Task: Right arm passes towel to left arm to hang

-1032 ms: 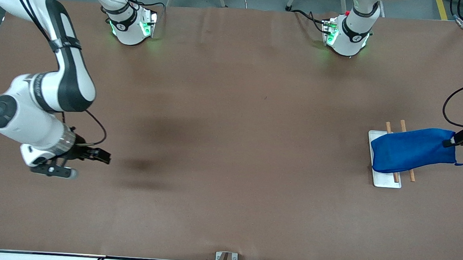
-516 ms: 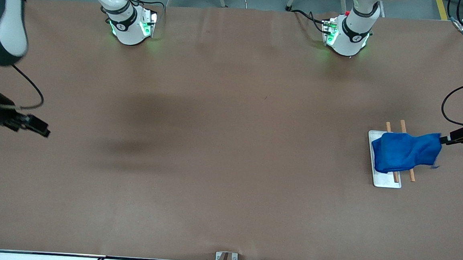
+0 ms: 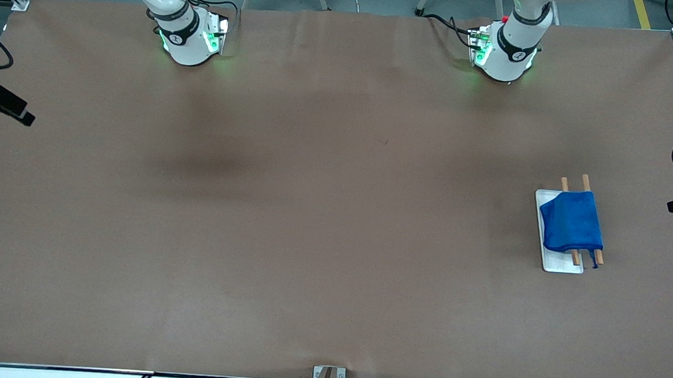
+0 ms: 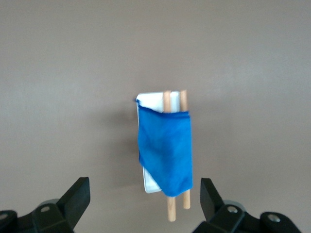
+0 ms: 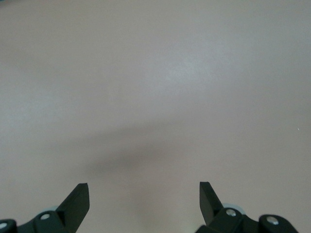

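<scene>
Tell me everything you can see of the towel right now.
The towel is a bright blue, fuzzy-looking cloth, draped over two wooden rods above a white base plate toward the left arm's end of the table. A small loop dangles at its corner nearest the front camera. Neither hand touches it; the left hand is open, clear of it.
</scene>
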`<state>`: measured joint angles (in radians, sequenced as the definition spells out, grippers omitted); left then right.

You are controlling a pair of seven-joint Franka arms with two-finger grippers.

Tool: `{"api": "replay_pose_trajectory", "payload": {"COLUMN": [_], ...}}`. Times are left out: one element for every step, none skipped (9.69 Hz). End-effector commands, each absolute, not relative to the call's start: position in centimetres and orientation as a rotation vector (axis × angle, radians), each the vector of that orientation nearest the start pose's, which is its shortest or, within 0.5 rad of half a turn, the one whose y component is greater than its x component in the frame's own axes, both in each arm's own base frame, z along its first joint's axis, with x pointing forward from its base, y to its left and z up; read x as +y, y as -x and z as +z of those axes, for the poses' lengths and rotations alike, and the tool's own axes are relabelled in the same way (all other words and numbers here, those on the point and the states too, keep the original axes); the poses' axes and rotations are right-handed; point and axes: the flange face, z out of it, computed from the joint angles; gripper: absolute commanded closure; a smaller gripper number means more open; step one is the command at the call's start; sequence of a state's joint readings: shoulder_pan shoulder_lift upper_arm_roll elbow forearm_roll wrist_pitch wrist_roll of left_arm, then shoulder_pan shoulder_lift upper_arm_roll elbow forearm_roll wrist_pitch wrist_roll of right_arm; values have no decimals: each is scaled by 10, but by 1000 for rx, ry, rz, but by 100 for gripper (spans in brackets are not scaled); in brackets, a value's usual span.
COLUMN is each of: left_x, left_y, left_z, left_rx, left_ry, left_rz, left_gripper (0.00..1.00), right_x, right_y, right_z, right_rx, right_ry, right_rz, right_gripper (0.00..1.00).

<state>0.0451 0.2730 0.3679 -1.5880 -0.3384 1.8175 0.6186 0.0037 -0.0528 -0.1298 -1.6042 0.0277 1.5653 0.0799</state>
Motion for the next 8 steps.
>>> {"api": "replay_pose_trajectory", "payload": {"left_x": [143, 112, 77, 50, 20, -4, -24, -31], "left_y": [-610, -606, -598, -585, -577, -563, -548, -539], "left_z": [504, 520, 540, 554, 565, 582, 600, 614], "left_rx": [248, 234, 248, 240, 259, 236, 167, 139], "left_ry": [3274, 3245, 3207, 3158, 3152, 3159, 3162, 3163], "left_rz": [-124, -123, -138, -141, -147, -121, -108, -111], "left_gripper": [0, 0, 0, 0, 0, 0, 0, 0], "right_x": [-63, -61, -59, -61, -62, -62, -65, -72], "right_y": [-533, -534, -534, -534, -534, -533, -533, -533], "right_z": [646, 646, 646, 646, 647, 646, 647, 646], "right_rx": [340, 328, 314, 306, 273, 246, 255, 278], "right_ry": [3129, 3160, 3164, 3165, 3169, 3171, 3169, 3161], "right_rz": [-40, -41, -39, -41, -42, -39, -42, -44], "right_gripper": [0, 0, 0, 0, 0, 0, 0, 0]}}
